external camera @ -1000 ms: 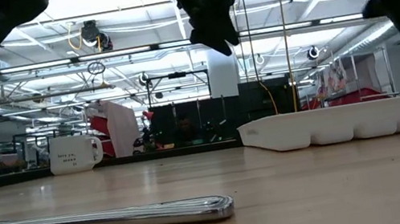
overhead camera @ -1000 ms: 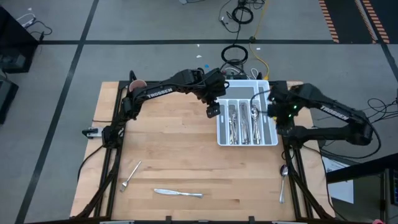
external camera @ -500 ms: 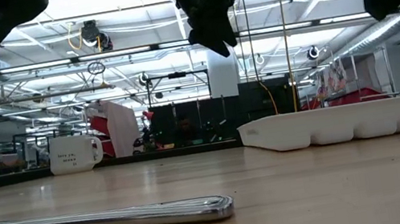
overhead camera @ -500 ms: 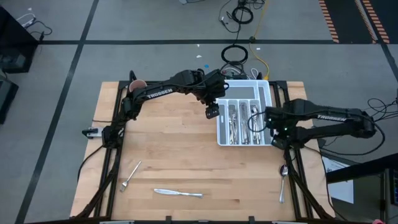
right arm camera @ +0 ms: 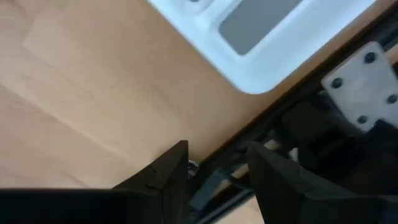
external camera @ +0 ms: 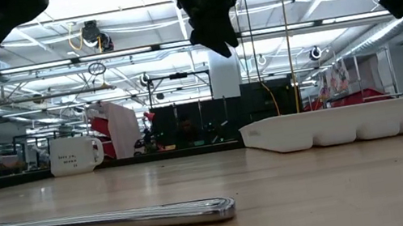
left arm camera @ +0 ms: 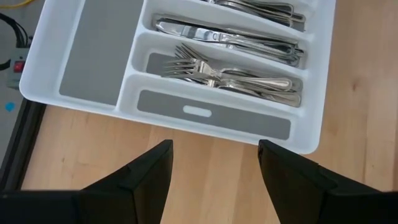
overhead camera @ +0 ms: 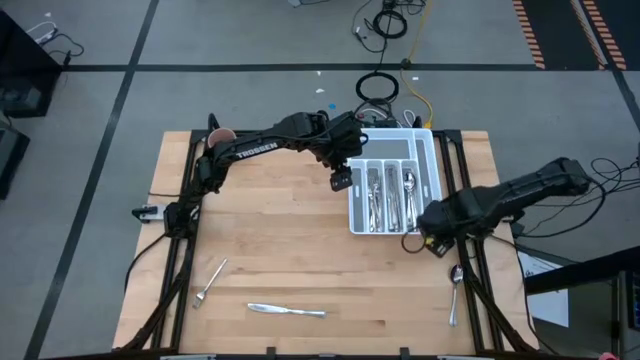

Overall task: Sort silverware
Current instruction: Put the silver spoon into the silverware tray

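From above we see the white tray [overhead camera: 430, 170] near the table's far right, its slots holding most of the silverware [overhead camera: 390, 198]. Three pieces lie loose on the wood: a fork [overhead camera: 208, 282] near the front left, a table knife [overhead camera: 286, 311] at the front middle, and a spoon [overhead camera: 455, 288] by the right edge.

The left gripper [overhead camera: 342, 178] hangs just beside the tray's left wall. Its own wrist camera gives us what the overhead cannot — the jaws stand apart with nothing between them, bare wood showing in the gap, and beyond them the tray's compartments in detail: forks [left arm camera: 233, 76] stacked in one slot, knives [left arm camera: 224, 38] in the next, a grey-lined slot [left arm camera: 93, 53] at the end.

The right gripper [overhead camera: 428, 243] sits off the tray's front right corner, between the tray and the spoon. Its wrist view shows the fingers [right arm camera: 158, 174] spread and holding nothing, over the table's edge and the dark frame [right arm camera: 323, 137], with a tray corner [right arm camera: 261, 59] beyond.

The low view gives a side-on look — the mug [external camera: 73, 155] standing at the far left, the knife [external camera: 105, 221] flat in the foreground, and the tray's long side wall [external camera: 351, 122].
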Robot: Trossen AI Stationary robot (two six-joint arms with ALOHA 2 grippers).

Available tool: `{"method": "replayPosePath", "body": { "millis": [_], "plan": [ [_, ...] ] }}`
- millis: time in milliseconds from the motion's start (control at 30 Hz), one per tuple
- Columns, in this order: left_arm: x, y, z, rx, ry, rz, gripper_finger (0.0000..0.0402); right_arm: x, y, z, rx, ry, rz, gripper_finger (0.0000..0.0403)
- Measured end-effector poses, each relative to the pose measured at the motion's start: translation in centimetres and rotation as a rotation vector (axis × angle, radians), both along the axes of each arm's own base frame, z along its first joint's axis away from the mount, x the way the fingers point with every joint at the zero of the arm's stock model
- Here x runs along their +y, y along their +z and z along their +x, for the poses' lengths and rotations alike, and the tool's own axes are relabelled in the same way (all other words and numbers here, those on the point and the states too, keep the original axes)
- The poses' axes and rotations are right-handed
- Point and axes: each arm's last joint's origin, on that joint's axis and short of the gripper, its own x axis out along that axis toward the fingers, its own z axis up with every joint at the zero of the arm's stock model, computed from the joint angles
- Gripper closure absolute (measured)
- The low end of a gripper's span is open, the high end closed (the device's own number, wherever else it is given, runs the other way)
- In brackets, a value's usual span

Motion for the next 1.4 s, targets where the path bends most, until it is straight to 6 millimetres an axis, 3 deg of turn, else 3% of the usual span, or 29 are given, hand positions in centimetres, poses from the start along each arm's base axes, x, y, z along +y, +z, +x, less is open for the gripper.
{"method": "replayPosePath", "body": {
  "millis": [133, 267, 433, 633, 800, 1000, 1400],
  "plan": [
    [0.0, 0.0, 0.0, 0.004, -0.019, 0.01, 0.0159, 1.7, -0.6, 0.2, -0.066, 0.018, 0.019, 0.0248],
    [0.0, 0.0, 0.0, 0.005, -0.024, 0.013, 0.0159, 3.6, -2.8, 0.2, -0.071, 0.025, 0.087, 0.0248],
    [0.0, 0.0, 0.0, 0.006, -0.025, 0.013, 0.0159, 5.0, -4.0, 0.2, 0.084, 0.054, 0.025, 0.0248],
    [0.0, 0.0, 0.0, 0.006, -0.024, 0.013, 0.0159, 7.0, -5.9, 0.4, 0.259, 0.11, 0.077, 0.0248],
    [0.0, 0.0, 0.0, 0.002, -0.024, 0.014, 0.0159, 7.5, -6.8, 0.3, 0.323, 0.132, 0.03, 0.0248],
    [0.0, 0.0, 0.1, -0.005, -0.019, 0.013, 0.0159, 7.8, -7.4, 0.7, 0.284, 0.233, 0.026, 0.0248],
    [0.0, 0.0, 0.1, -0.005, -0.019, 0.013, 0.0159, 7.4, -10.2, -0.1, 0.306, 0.326, 0.106, 0.0248]
  ]
}}
